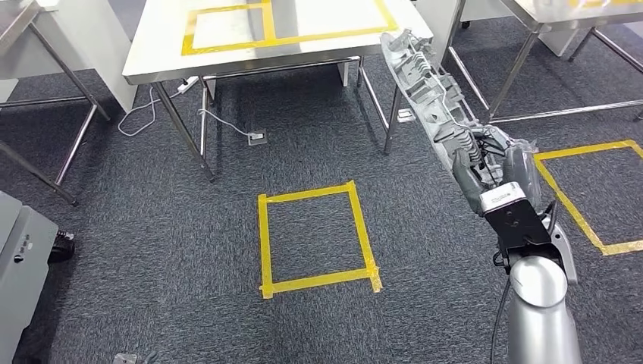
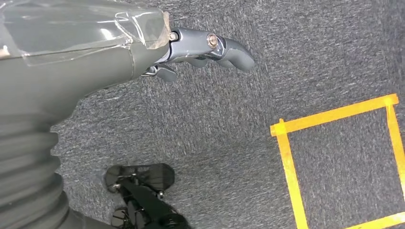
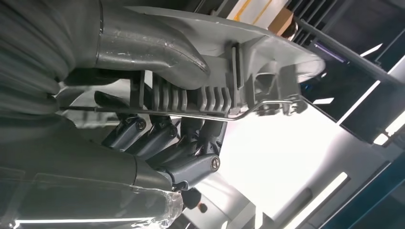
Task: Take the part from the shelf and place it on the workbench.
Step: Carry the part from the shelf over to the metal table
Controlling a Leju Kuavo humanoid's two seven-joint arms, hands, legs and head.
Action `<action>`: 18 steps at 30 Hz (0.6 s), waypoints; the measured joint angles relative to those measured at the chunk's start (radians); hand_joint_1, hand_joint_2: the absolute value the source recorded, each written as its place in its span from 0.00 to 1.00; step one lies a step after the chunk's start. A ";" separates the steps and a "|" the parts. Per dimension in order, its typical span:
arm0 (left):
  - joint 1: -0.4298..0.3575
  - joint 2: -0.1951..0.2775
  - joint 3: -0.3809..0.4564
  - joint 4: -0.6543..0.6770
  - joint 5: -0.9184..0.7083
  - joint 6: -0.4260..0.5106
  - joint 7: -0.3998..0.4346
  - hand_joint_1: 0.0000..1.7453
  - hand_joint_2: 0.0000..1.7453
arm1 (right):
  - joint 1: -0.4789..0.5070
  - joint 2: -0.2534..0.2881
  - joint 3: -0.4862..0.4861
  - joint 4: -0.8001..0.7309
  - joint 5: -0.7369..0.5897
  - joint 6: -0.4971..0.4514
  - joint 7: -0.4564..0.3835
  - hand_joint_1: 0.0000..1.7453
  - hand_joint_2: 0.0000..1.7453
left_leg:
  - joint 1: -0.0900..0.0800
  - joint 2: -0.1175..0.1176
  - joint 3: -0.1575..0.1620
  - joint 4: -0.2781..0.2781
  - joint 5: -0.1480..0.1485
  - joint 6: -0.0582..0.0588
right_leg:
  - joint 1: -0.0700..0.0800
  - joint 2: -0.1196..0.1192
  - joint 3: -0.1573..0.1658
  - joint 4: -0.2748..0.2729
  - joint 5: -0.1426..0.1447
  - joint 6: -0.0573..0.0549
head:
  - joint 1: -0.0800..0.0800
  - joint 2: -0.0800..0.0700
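Note:
The part (image 1: 425, 91) is a long grey ribbed plastic moulding with a thin wire along it. My right hand (image 1: 493, 171) grips its near end and holds it in the air, its far end pointing toward the white workbench (image 1: 152, 61), whose top carries a yellow tape rectangle. In the right wrist view my fingers (image 3: 181, 138) wrap under the part (image 3: 248, 57) and the thumb presses on top. My left hand (image 2: 200, 47) hangs over the grey carpet, holding nothing, its fingers loosely extended.
A yellow tape square (image 1: 315, 239) marks the carpet ahead, also seen in the left wrist view (image 2: 286, 157); another square (image 1: 591, 189) lies at the right. Metal table legs (image 1: 186, 129), a cable and floor socket (image 1: 256, 138), a grey cabinet (image 1: 19, 280) and a dark caster wheel (image 1: 64, 244) are nearby.

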State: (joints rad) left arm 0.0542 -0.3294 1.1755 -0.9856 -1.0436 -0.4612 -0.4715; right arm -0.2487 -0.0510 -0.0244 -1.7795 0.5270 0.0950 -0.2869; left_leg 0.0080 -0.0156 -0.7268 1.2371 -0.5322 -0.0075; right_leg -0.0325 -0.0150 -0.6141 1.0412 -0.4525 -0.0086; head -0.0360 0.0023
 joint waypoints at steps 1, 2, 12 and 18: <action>0.000 0.001 0.000 0.001 -0.001 0.000 0.000 0.00 1.00 | 0.002 -0.001 0.000 0.000 0.000 0.000 0.000 1.00 1.00 | 0.002 0.007 -0.032 0.057 -0.018 -0.002 | 0.002 -0.009 0.002 0.000 -0.002 -0.002 | 0.000 0.000; 0.000 0.001 0.000 0.002 -0.001 0.000 -0.001 0.00 1.00 | 0.003 -0.001 -0.001 0.000 0.000 0.000 0.000 1.00 1.00 | 0.004 0.011 -0.050 0.084 -0.018 -0.002 | 0.004 -0.018 0.004 0.000 -0.005 -0.004 | 0.000 0.000; 0.001 0.025 0.000 0.023 0.004 -0.001 -0.024 0.00 1.00 | -0.012 -0.010 0.002 0.006 -0.009 -0.003 -0.001 1.00 1.00 | -0.020 0.040 0.113 -0.235 0.119 0.055 | 0.014 -0.056 0.033 -0.004 -0.031 0.021 | 0.003 0.000; -0.005 0.033 -0.001 0.065 0.009 -0.020 -0.042 0.00 1.00 | -0.015 -0.025 0.006 0.021 -0.014 -0.015 -0.001 1.00 1.00 | -0.010 -0.001 0.135 -0.258 0.124 0.060 | 0.007 0.011 -0.117 0.246 -0.102 0.034 | 0.011 0.000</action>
State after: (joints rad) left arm 0.0490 -0.2960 1.1748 -0.9211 -1.0343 -0.4807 -0.5134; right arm -0.2640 -0.0758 -0.0183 -1.7587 0.5135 0.0803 -0.2879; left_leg -0.0018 -0.0165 -0.5919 0.9795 -0.4084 0.0526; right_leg -0.0259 -0.0044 -0.7312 1.2871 -0.5548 0.0259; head -0.0250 0.0023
